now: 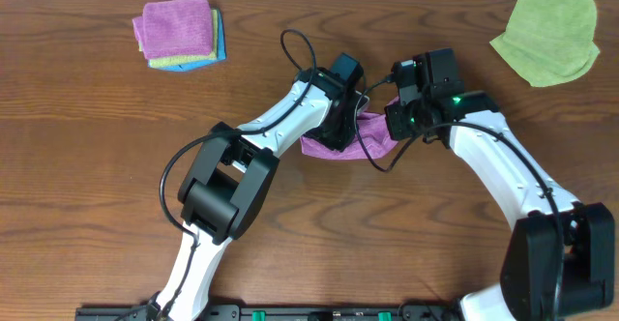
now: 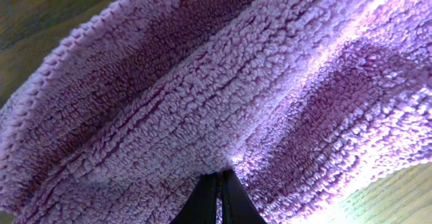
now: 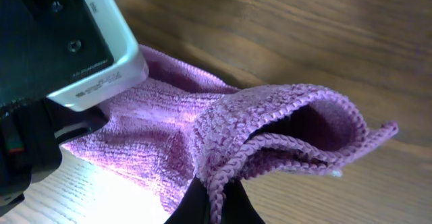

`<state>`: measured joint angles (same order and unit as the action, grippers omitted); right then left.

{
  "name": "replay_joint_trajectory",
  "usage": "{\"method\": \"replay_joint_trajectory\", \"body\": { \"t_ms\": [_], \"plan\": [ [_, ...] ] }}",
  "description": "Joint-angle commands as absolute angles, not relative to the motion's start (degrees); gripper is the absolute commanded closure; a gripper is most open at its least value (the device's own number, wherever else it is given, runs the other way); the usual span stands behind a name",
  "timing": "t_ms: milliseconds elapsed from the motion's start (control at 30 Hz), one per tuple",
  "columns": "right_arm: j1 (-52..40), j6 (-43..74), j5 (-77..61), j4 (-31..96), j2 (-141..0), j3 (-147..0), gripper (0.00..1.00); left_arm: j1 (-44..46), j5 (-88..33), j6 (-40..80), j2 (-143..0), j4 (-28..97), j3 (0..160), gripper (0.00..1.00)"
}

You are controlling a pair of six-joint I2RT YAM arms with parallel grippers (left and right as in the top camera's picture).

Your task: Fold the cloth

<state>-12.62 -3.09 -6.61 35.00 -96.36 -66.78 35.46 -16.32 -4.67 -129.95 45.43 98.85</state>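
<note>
While both arms meet near mid-frame in the overhead view, the cloth (image 1: 372, 139) sits bunched between them, partly hidden under the wrists, w/ its lower part on the wood surface (image 1: 97, 166). At bottom centre of the left wrist view the left fingers (image 2: 202, 209) are together, pinched on a fold of the cloth; fuzzy purple pile fills nearly all of that frame. Bottom centre of the right wrist view, the right fingers (image 3: 190, 210) are clamped on the cloth's stitched edge, which is doubled over & raised off the surface, the rest trailing left under the other arm's white housing (image 3: 101, 48). Overhead, upper left: stack of cloths (image 1: 179, 33), purple on top, green & blue below. Upper right: lime-green cloth (image 1: 545, 36), rumpled, well apart.
</note>
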Motion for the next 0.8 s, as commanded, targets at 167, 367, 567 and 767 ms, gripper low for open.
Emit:
{"method": "replay_joint_trajectory", "body": {
  "t_ms": [167,367,567,767],
  "plan": [
    [-14.26,-3.97,-9.89,35.73,-95.09,-67.85,0.99,34.28,-17.89,-4.01,-130.47,44.42,97.67,0.94],
    [-17.28,-5.48,-11.18,36.73,-95.09,-67.85,0.99,34.04,-17.93,-4.01,-130.47,43.81,97.73,0.94],
    [-19.73,-6.11,-11.18,37.54,-95.09,-67.85,0.99,33.82,-18.09,-3.60,-130.47,43.88,99.44,0.94],
    [-19.90,-6.09,-10.94,38.22,-95.09,-67.85,0.99,31.92,-19.55,-3.16,-129.58,44.03,101.21,0.94]
  ]
}}
